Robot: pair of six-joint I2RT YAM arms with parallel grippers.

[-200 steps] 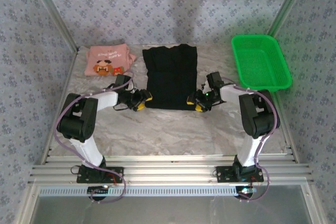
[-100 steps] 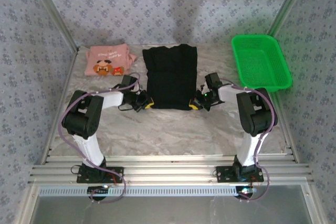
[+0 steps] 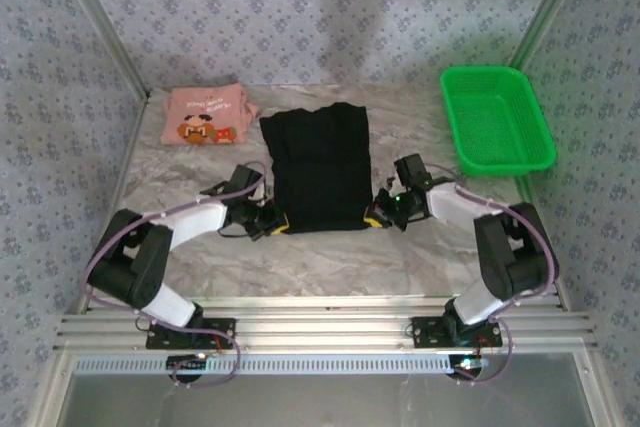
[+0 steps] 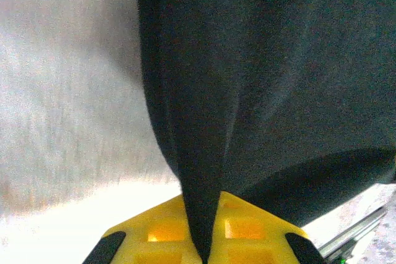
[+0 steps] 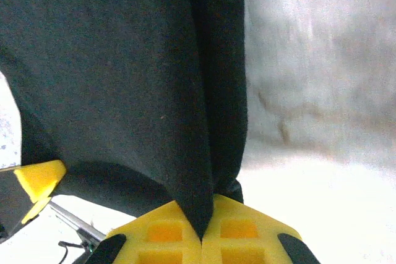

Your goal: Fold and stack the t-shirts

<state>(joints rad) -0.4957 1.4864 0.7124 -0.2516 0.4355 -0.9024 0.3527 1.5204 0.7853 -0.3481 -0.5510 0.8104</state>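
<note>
The black t-shirt (image 3: 318,162) lies folded lengthwise in the middle of the table. My left gripper (image 3: 277,224) is shut on its near left corner, and my right gripper (image 3: 375,218) is shut on its near right corner. In the left wrist view the black t-shirt (image 4: 260,78) runs down into the pinch between the yellow fingers (image 4: 161,230). The right wrist view shows the same black cloth (image 5: 124,72) clamped between yellow fingers (image 5: 241,227). The salmon-pink t-shirt (image 3: 205,115) with a cartoon face lies folded at the far left.
A green plastic basket (image 3: 497,119) stands at the far right. Patterned walls close in the table on three sides, with metal rails (image 3: 310,329) along the near edge. Bare marble tabletop (image 3: 330,257) lies between the arms' bases and the black shirt.
Both grippers closed on the black shirt's near corners and drew toward the near edge. The shirt's near hem came with them and its far end shifted left and skewed.
</note>
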